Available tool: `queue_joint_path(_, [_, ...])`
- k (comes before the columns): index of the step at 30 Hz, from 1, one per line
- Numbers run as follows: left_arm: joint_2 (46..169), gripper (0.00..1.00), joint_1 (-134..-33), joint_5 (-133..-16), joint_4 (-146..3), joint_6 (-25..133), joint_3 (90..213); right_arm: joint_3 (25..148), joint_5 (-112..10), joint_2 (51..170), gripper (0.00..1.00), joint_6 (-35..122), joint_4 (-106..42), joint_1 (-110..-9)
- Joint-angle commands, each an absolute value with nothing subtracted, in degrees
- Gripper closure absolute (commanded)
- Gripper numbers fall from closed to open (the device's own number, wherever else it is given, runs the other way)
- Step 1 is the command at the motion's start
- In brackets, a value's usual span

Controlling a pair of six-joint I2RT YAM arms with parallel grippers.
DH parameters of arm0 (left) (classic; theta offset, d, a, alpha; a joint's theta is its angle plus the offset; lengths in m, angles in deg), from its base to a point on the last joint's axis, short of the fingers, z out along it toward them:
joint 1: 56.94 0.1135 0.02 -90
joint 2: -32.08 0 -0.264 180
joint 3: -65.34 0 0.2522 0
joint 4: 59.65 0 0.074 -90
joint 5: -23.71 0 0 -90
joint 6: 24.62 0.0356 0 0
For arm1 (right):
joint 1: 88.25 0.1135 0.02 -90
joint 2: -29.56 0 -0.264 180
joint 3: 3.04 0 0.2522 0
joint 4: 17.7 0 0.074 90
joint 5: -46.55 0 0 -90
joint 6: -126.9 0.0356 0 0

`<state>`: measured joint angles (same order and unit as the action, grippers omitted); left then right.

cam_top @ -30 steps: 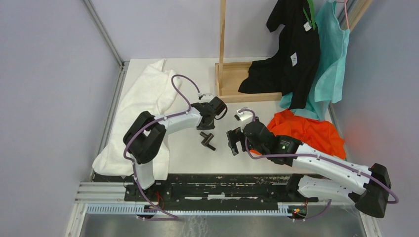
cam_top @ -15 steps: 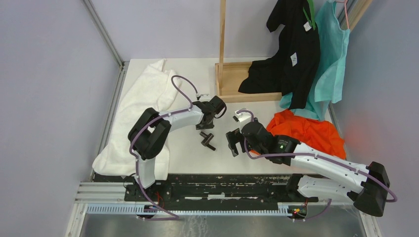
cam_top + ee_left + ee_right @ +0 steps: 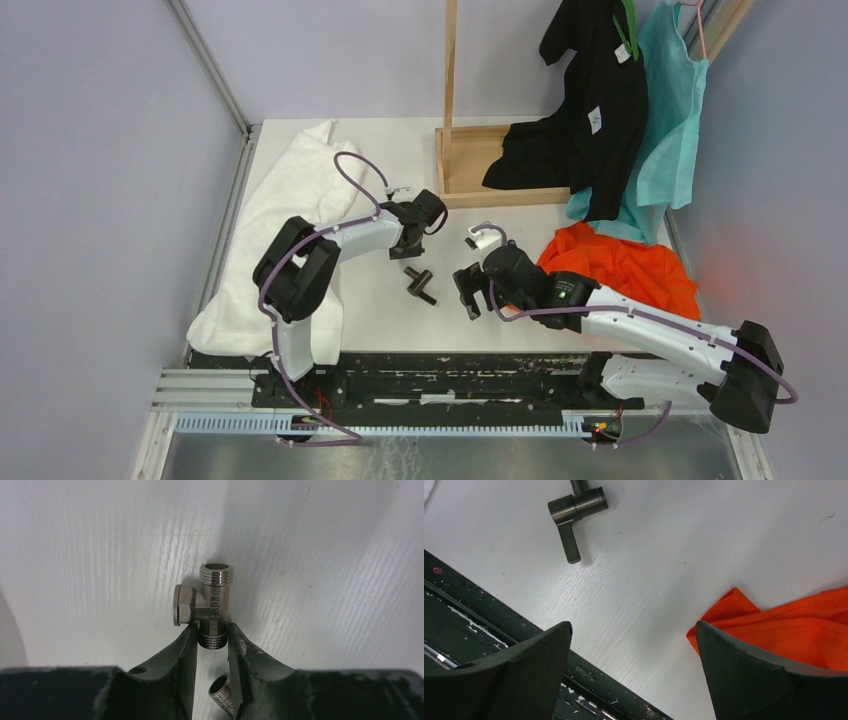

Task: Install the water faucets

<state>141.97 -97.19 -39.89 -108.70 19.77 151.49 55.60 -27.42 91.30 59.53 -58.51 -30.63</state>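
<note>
In the left wrist view a steel T-shaped faucet fitting (image 3: 212, 607) with threaded ends lies against the white table. My left gripper (image 3: 212, 630) is shut on its lower threaded end, a finger pressing each side. A second threaded pipe end (image 3: 221, 692) shows between the fingers, closer in. From above, the left gripper (image 3: 402, 252) hides this fitting. A dark faucet piece with a lever (image 3: 420, 284) lies on the table just in front of it, and shows at the top left of the right wrist view (image 3: 576, 507). My right gripper (image 3: 472, 295) hovers wide open to its right, with nothing between its fingers (image 3: 544, 660).
A white cloth (image 3: 290, 200) covers the table's left side. An orange cloth (image 3: 620, 265) lies at the right, its corner near my right finger (image 3: 774, 630). A wooden stand (image 3: 490, 165) with hanging black and teal garments (image 3: 610, 90) is behind. A black rail (image 3: 430, 370) runs along the near edge.
The left gripper has narrowed onto the T fitting, and its wrist has shifted slightly left and back. The right gripper has barely moved.
</note>
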Motion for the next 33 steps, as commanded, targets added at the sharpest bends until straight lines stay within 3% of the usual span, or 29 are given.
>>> queue_joint_path(1, [140.97, 0.68, -96.72, -39.49, -106.86, 21.46, 151.03, 58.49, -27.73, 90.68, 0.0, 59.16, -57.56, -30.8])
queue_joint_path(5, [140.51, 0.9, -96.74, -40.63, -106.36, 22.57, 151.18, 58.73, -26.33, 89.48, 0.0, 60.83, -57.38, -31.05])
queue_joint_path(8, [137.5, 0.96, -96.26, -42.9, -104.48, 25.32, 150.78, 60.61, -29.08, 89.97, 0.0, 66.67, -60.4, -34.98])
queue_joint_path(11, [131.0, 0.97, -94.57, -51.54, -99.02, 30.23, 147.91, 62.2, -40.62, 90.49, 0.01, 73.19, -62.33, -44.33])
queue_joint_path(15, [123.3, 0.97, -91.33, -68.08, -89.77, 34.03, 141.94, 63.2, -42.75, 88.09, 0.02, 82.29, -60.42, -49.87])
queue_joint_path(19, [118.4, 0.97, -88.38, -81.52, -79.56, 32.24, 135.99, 63.42, -42.8, 88.15, 0.27, 93.22, -57.38, -51.98])
queue_joint_path(20, [117.66, 0.97, -88.13, -84.83, -76.89, 31.45, 134.72, 63.74, -43.48, 88.85, 0.29, 95.8, -56.27, -52.23])
queue_joint_path(25, [116.5, 0.97, -88.1, -96.23, -66.11, 26.86, 130.12, 69.05, -47.38, 95.81, 0.28, 100.74, -52.28, -52.2])
queue_joint_path(33, [116.0, 0.97, -88.43, -102.07, -59.22, 23.9, 126.92, 75.69, -45.5, 105.49, 0.31, 102.4, -56.19, -52.02])
